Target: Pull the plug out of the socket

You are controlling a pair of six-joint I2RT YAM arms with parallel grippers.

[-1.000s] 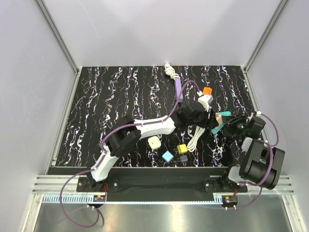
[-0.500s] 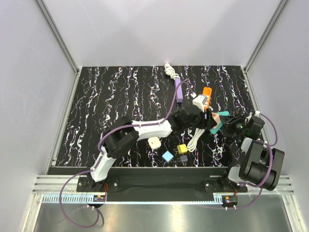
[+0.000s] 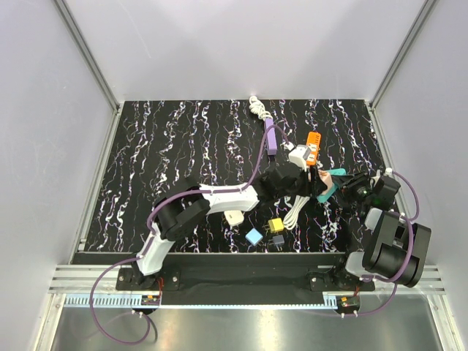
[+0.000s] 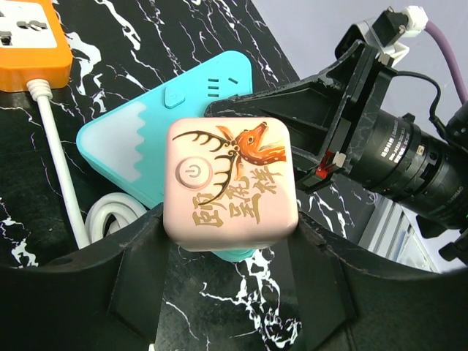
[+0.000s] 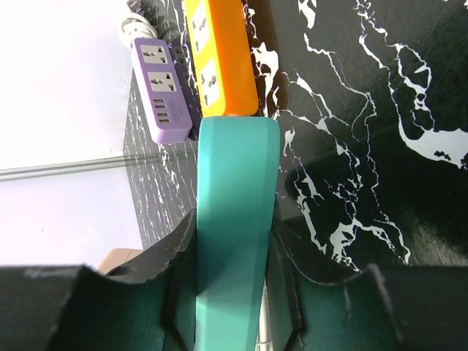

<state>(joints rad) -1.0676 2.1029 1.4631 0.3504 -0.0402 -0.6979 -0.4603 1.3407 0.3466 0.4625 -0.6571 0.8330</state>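
Observation:
A pink square plug (image 4: 230, 183) with a deer drawing sits on a teal socket block (image 4: 142, 139). My left gripper (image 4: 230, 245) is shut on the plug, one finger (image 4: 139, 270) on each side of it. In the top view the plug (image 3: 329, 174) and the teal socket (image 3: 328, 192) lie right of centre, between the left gripper (image 3: 314, 183) and the right gripper (image 3: 341, 191). My right gripper (image 5: 232, 263) is shut on the teal socket (image 5: 234, 205), holding it edge-on. The plug's prongs are hidden.
An orange power strip (image 3: 313, 140) and a purple strip (image 3: 271, 139) lie just behind the grippers. A coiled white cable (image 3: 296, 208) lies under the left wrist. A white adapter (image 3: 233, 216), a blue cube (image 3: 254, 236) and a yellow block (image 3: 276, 224) sit near the front edge.
My left wrist has turned and shifted a little left beside the plug. The right arm and the teal socket have stayed in place.

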